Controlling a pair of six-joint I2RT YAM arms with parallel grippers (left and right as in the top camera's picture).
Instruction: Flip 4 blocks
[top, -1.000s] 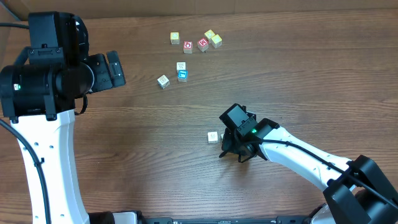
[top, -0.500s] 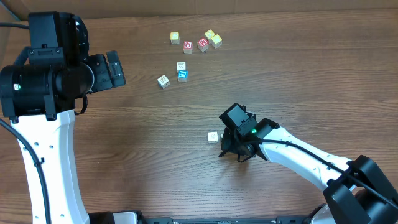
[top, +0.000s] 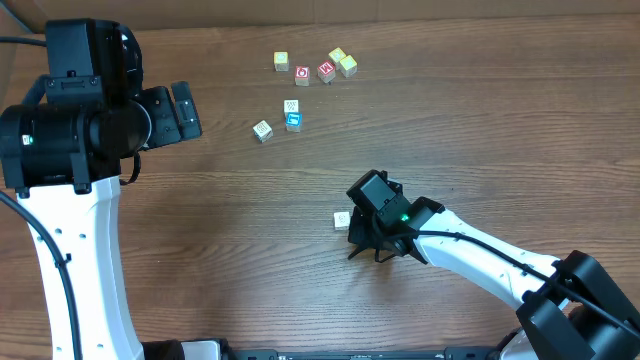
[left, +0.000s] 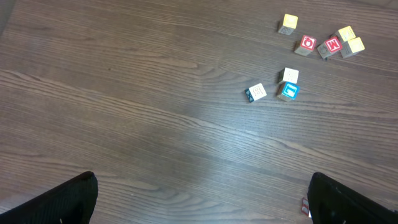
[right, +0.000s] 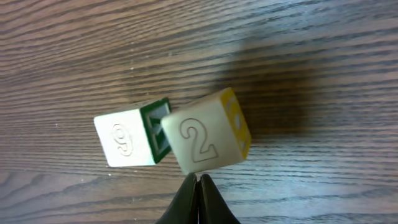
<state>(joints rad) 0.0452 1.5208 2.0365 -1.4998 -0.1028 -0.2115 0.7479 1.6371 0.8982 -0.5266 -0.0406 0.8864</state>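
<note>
The pale wooden cube marked 2 (right: 202, 143) is tipped against the pale wooden cube marked 9 (right: 124, 146) mid-table, nudged by the clenched right gripper (right: 199, 182). This flip is judged half done, with others apparently left. The left gripper (top: 172, 110) is held spread and empty. Since the earlier frame, the right gripper has been shifted leftward.

10 sm cubes (top: 293, 121), 2 robot arms (top: 480, 260)

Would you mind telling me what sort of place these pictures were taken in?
Probably a robotics lab or test bench: a white-and-black left arm and right arm stand over a wood-grain table, with small printed toy cubes scattered on it.
</note>
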